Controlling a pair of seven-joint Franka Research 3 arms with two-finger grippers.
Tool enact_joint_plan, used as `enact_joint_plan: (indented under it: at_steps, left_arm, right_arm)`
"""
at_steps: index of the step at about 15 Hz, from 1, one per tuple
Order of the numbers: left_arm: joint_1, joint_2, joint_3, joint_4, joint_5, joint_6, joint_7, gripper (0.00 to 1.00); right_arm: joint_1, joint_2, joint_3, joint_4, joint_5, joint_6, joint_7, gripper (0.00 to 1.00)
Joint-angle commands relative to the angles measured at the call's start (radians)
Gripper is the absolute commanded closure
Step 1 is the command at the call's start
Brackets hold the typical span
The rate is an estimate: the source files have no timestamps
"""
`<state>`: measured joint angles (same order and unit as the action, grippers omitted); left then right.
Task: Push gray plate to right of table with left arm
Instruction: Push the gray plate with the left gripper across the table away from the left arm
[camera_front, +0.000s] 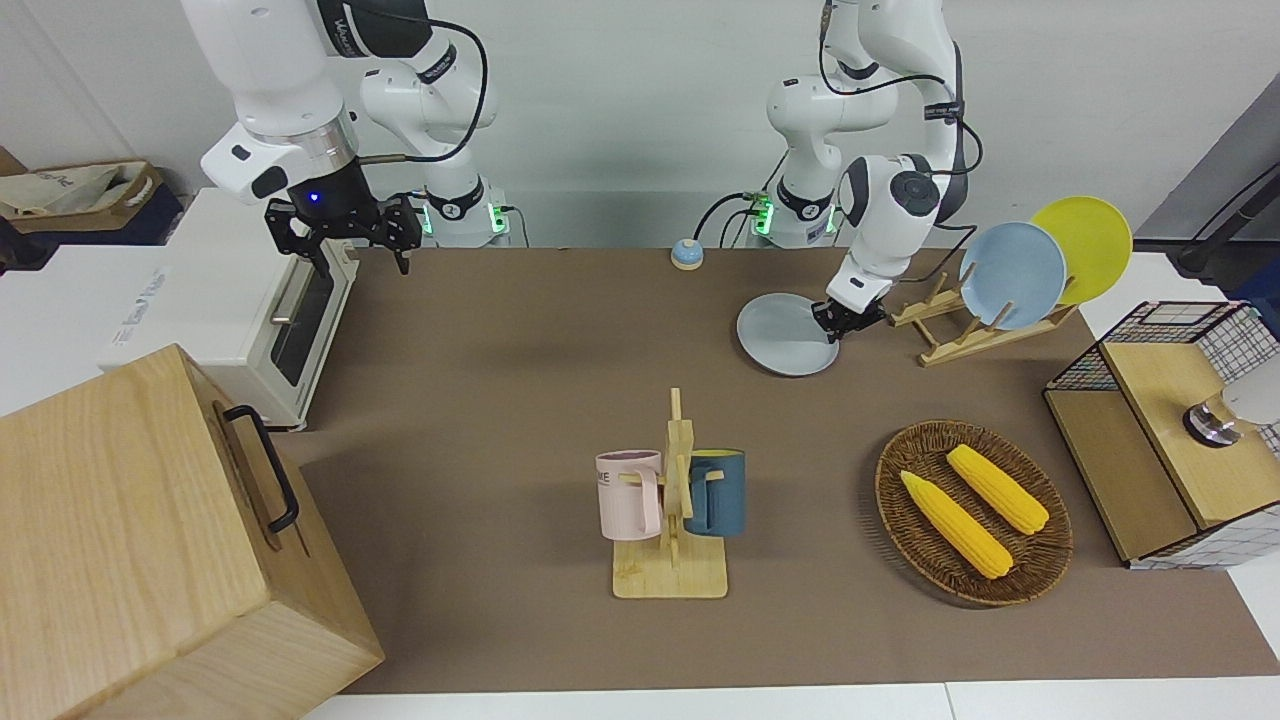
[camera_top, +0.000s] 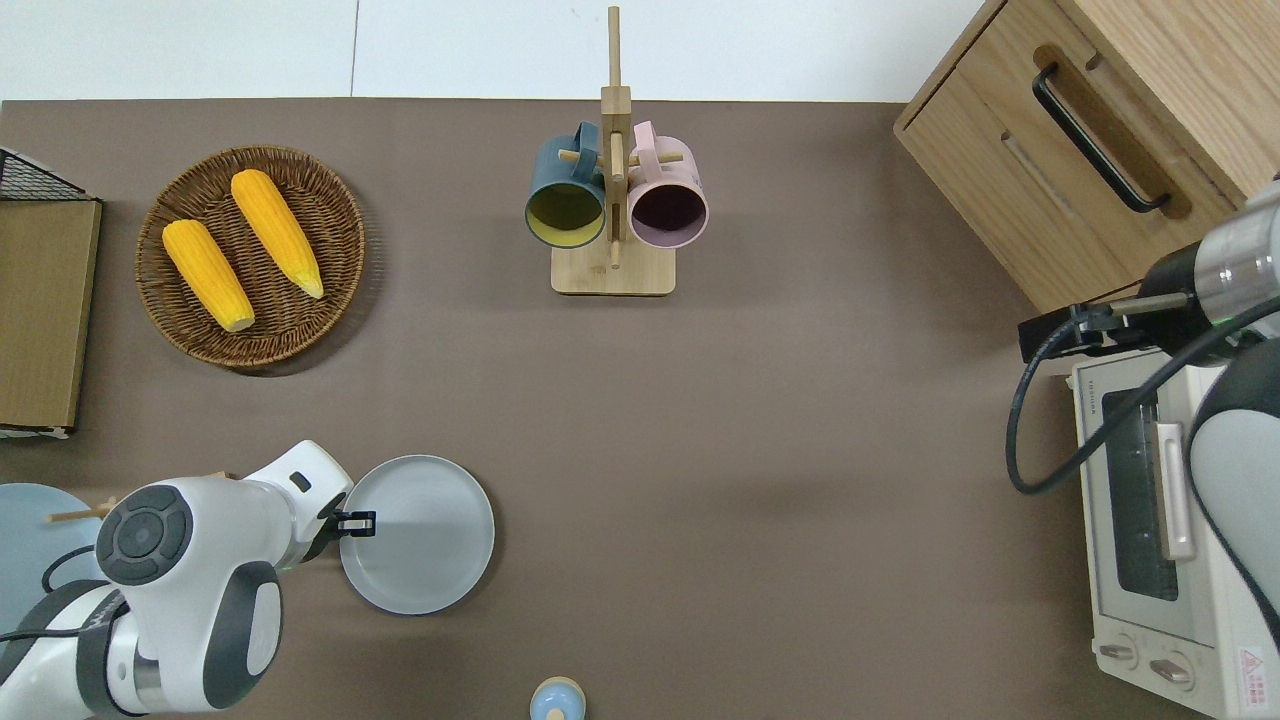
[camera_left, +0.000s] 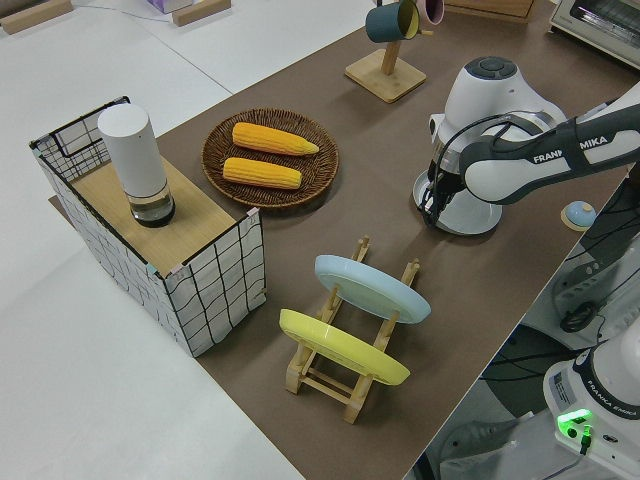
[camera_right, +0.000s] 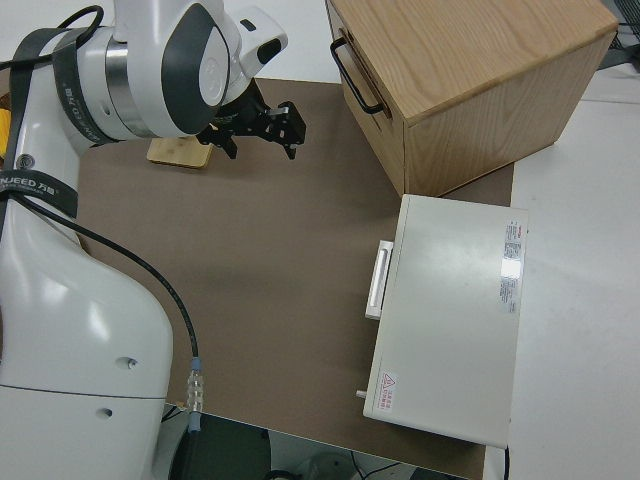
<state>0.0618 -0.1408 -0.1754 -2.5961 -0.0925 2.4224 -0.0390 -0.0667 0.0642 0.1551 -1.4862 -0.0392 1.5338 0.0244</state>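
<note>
While flat, gray plate (camera_top: 418, 535) axisless.

Smooth glazed gray plate (camera_top: 420, 535) lies on matt brown table (camera_top: 760, 480) beside woven wicker basket (camera_top: 340, 225).

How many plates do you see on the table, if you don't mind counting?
3. The gray plate lies flat on the mat at the left hand; the blue plate and yellow plate stand in the rack beside it.
</note>
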Motion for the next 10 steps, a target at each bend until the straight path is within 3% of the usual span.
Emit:
enact_joint_plan:
  at_steps: [1, 7, 10]
  left_arm:
    - [-0.052, 0.038, 0.007, -0.015, -0.018, 0.063, -0.097, 1.00]
    - [-0.140, 0.059, 0.007, -0.012, -0.026, 0.104, -0.200, 1.00]
    - [-0.210, 0.119, 0.007, -0.010, -0.026, 0.180, -0.281, 1.00]
  right_arm:
    - [-0.001, -0.006, 0.000, 0.001, 0.007, -0.011, 0.003, 0.017]
    - [-0.001, -0.006, 0.000, 0.001, 0.007, -0.011, 0.003, 0.017]
    - [-0.001, -0.006, 0.000, 0.001, 0.007, -0.011, 0.003, 0.017]
